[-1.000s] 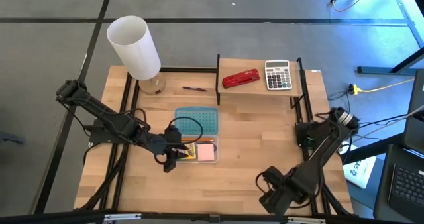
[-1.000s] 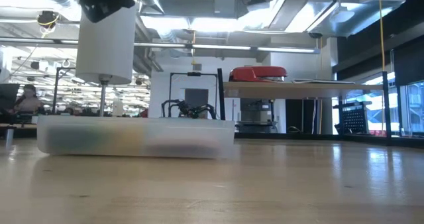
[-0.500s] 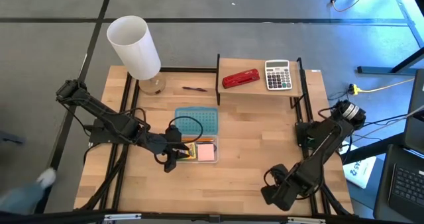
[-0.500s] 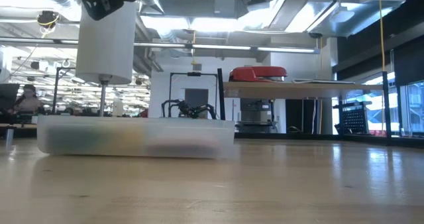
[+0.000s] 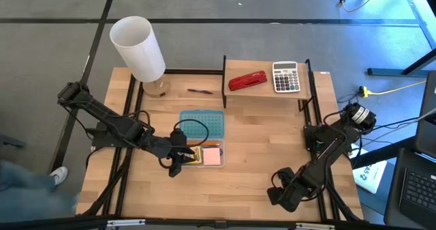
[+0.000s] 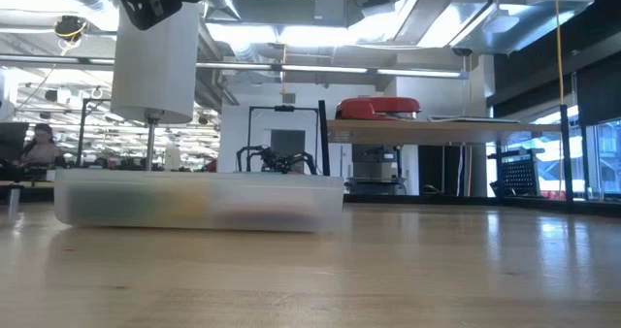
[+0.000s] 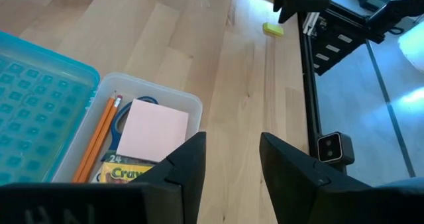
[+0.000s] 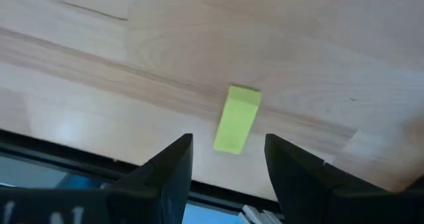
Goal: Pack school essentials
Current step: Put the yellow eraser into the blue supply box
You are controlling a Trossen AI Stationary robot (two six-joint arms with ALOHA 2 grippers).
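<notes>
A clear box (image 5: 204, 155) on the table holds the pink sticky-note pad (image 7: 154, 127), orange pencils (image 7: 99, 134), the crayon box (image 7: 126, 171) and the blue-handled scissors (image 7: 122, 118). Its teal lid (image 5: 203, 124) lies against its far side. My left gripper (image 7: 232, 171) is open and hovers at the box's near-left corner (image 5: 174, 163). My right gripper (image 8: 228, 177) is open near the table's near-right edge (image 5: 285, 192). The tiny yellow block (image 8: 237, 118) lies flat on the wood just ahead of its fingers, untouched. The thin dark-red pen (image 5: 199, 91) lies near the table's far edge.
A tall white cylinder on a stand (image 5: 139, 50) is at the far-left corner. A raised shelf (image 5: 266, 92) at the far right carries the red stapler (image 5: 247, 80) and the grey calculator (image 5: 286, 76). Bare wood lies between the box and my right gripper. A person's shoe (image 5: 58, 175) is on the floor at left.
My right gripper has crept a little toward the table's far edge, and its arm's elbow has swung slightly outward to the right. My left arm and the box have stayed put. A person has walked into view on the floor at left.
</notes>
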